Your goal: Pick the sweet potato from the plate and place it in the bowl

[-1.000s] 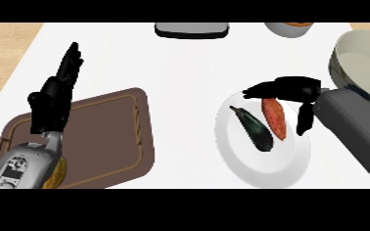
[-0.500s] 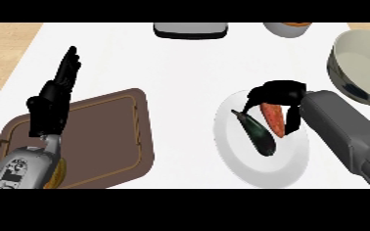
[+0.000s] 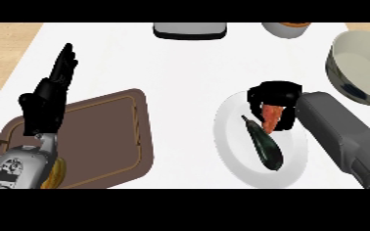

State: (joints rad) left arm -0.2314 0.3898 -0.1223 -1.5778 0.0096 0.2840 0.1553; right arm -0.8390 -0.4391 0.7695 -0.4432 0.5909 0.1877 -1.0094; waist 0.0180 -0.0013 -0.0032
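Fingers of right hand (image 3: 273,94) curled round upper end of sweet potato (image 3: 272,119), which lay on plate (image 3: 235,152) beside dark vegetable (image 3: 265,146). Grasp judged made; lift and carry to bowl (image 3: 352,66) at counter's right edge remained. Left hand (image 3: 49,100) rested open, left side.

We've got an orange sweet potato (image 3: 272,117) beside a dark green vegetable (image 3: 265,147) on the white plate (image 3: 233,147), brown cutting board (image 3: 108,137) left.
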